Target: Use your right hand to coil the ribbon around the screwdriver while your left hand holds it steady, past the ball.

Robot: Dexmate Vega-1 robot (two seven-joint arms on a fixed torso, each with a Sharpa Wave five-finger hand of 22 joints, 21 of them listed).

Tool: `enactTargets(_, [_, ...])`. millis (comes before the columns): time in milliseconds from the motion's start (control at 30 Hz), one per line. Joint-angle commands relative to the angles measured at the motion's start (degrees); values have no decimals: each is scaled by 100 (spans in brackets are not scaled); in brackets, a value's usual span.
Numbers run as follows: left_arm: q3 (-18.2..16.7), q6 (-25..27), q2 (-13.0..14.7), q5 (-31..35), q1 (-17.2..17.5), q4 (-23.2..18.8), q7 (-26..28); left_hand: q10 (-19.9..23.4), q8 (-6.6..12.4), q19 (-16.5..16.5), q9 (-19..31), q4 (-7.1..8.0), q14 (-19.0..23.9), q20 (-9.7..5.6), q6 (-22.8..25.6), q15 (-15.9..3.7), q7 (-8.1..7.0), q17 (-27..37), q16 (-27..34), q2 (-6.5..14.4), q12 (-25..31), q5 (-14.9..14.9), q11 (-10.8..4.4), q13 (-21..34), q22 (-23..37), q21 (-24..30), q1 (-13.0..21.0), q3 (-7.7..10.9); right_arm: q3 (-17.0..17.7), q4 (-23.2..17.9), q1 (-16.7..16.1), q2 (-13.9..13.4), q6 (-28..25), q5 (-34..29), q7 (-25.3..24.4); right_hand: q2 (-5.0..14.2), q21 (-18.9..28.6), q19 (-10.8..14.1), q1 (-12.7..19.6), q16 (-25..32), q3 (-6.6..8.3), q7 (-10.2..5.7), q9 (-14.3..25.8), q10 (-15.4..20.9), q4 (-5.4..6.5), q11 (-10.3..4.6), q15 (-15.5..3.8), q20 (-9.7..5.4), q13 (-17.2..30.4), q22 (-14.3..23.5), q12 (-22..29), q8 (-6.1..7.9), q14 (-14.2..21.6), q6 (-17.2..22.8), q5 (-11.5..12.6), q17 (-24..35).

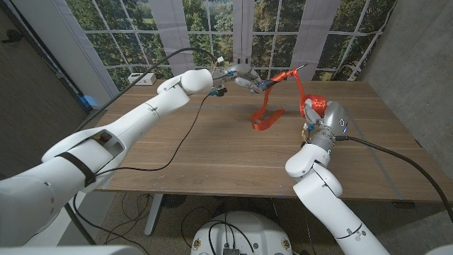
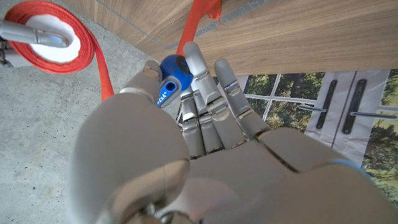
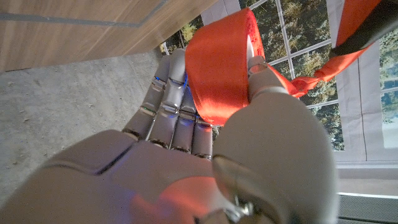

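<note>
My left hand (image 1: 239,75) is raised over the table's far middle and grips the blue handle of the screwdriver (image 1: 267,85), whose shaft points up to the right. The red ribbon (image 1: 269,117) is looped around that shaft and hangs down in a loose fold onto the table (image 1: 212,149). My right hand (image 1: 324,122) holds the red ribbon roll (image 1: 315,105) at the right, nearer than the screwdriver. In the left wrist view my left hand (image 2: 205,124) wraps the blue handle (image 2: 169,79), with the roll (image 2: 87,46) beyond. In the right wrist view my right hand (image 3: 205,155) clasps the roll (image 3: 221,62).
A black cable (image 1: 163,166) trails from my left arm across the table's left half. A small white box (image 1: 141,78) sits at the far left by the window. The table's right edge runs close beside my right arm.
</note>
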Motion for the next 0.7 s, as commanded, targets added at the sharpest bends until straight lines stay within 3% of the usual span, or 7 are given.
enactTargets(33, [33,57,-40,11,-40,7,-31,1007,28,53,175,-192,177,6,927,-247,-397,25,-10,576,27,53,-962,368,2,26,572,478,250,211,-148,101,-102,434,-110,519,41,40,561,35,178,-164,779,611,-133,-306,-693,13,586,18,496,434,214,1297,26,-3])
enactTargets(400, [15,74,-67,-27,-34,55,16,1006,28,55,183,-196,182,5,926,-248,-392,29,-7,575,17,53,-949,363,1,25,578,477,251,540,42,143,-558,627,-212,518,46,38,561,42,178,-171,767,619,-130,-299,-692,16,584,18,500,422,217,1311,25,-3])
enactTargets(700, [81,-100,-116,-162,-161,234,-279,1010,22,65,177,-195,186,-3,928,-251,-381,12,-16,577,25,52,-956,382,1,27,580,476,315,650,127,76,-304,768,-356,516,50,34,574,50,179,-167,786,620,-135,-301,-678,16,583,17,501,423,207,1304,24,-1])
